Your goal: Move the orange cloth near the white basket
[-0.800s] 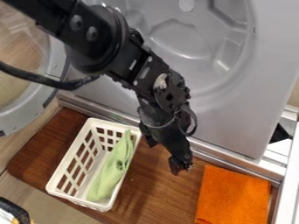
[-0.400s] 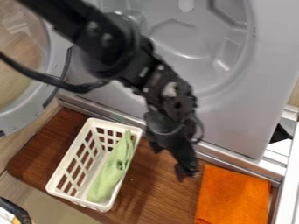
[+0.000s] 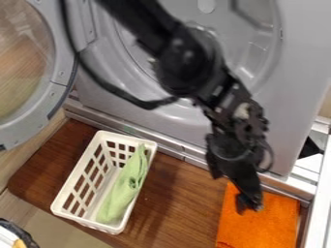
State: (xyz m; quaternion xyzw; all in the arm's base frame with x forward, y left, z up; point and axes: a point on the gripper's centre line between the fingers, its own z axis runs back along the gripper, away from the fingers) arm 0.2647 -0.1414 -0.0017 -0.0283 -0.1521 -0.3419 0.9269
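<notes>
I've swung the arm [image 3: 188,60] over the orange cloth [image 3: 271,227] — grasp likely next — jaws open or closed, I can't tell.

On the bench [image 3: 174,203] before me, the basket [image 3: 87,223] stands left and the cloth [image 3: 284,223] lies right, well apart. Inside the basket, toward its right side, lies a second cloth [image 3: 123,189]. Behind them stands a machine [image 3: 300,87], its open door [image 3: 61,72] at left.
</notes>
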